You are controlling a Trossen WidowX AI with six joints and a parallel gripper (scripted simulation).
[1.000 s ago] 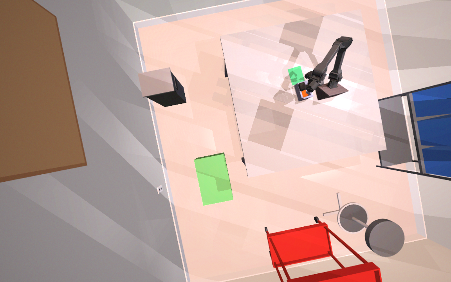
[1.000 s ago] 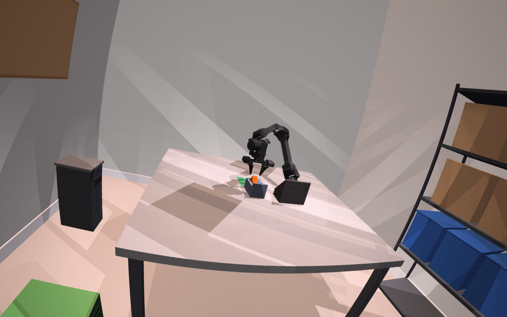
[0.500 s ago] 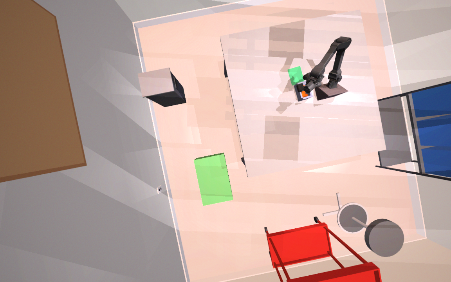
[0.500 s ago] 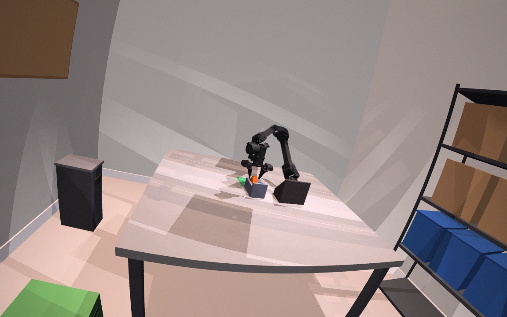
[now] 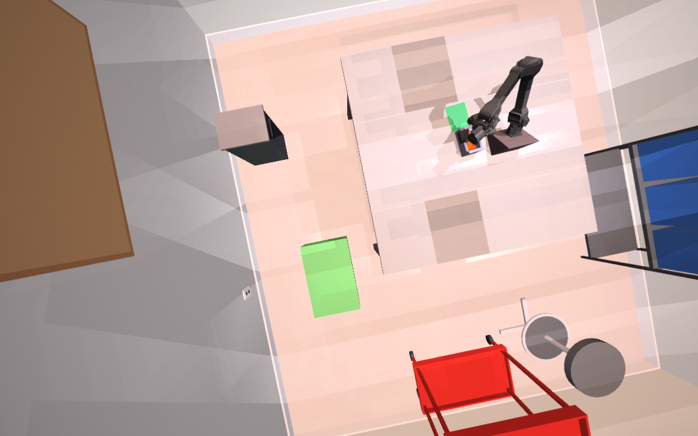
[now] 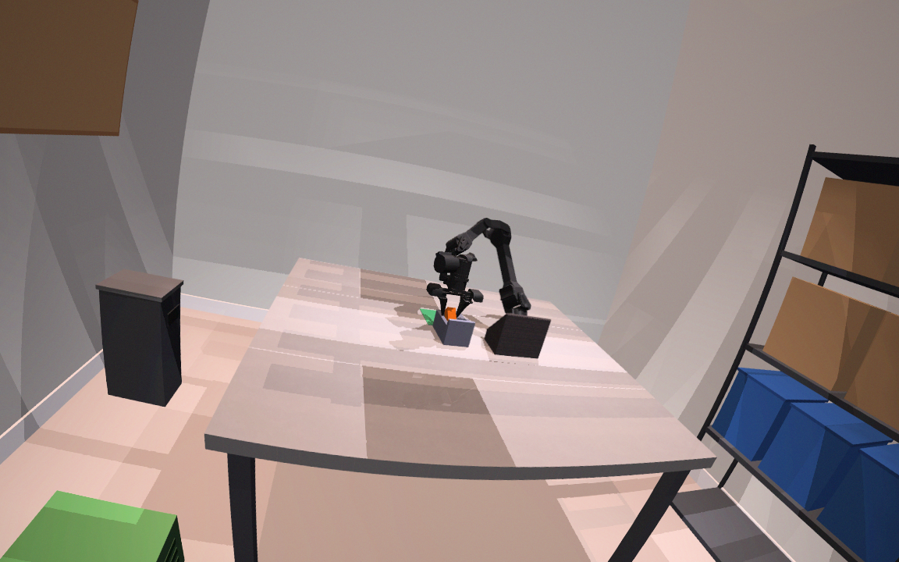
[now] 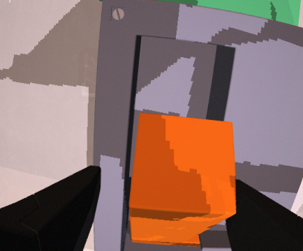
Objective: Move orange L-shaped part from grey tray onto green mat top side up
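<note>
The orange L-shaped part (image 5: 471, 145) (image 6: 450, 312) (image 7: 186, 164) is tipped up in the grey tray (image 6: 457, 334) (image 7: 270, 104), its raised end towards the wrist camera. A stretch of bare pocket shows in front of it. My gripper (image 5: 469, 139) (image 6: 451, 316) (image 7: 164, 184) is open around the raised end, one finger on each side. In the wrist view a gap shows between the left finger and the part; the right finger is against it or very close, I cannot tell which. The part's lower end is mostly hidden.
The green mat (image 5: 457, 114) (image 6: 428, 314) (image 7: 284, 10) lies beside the tray, past the pocket's far end in the wrist view. The arm's dark base block (image 5: 513, 142) (image 6: 519, 336) stands on the tray's other side. Tray walls surround the pocket.
</note>
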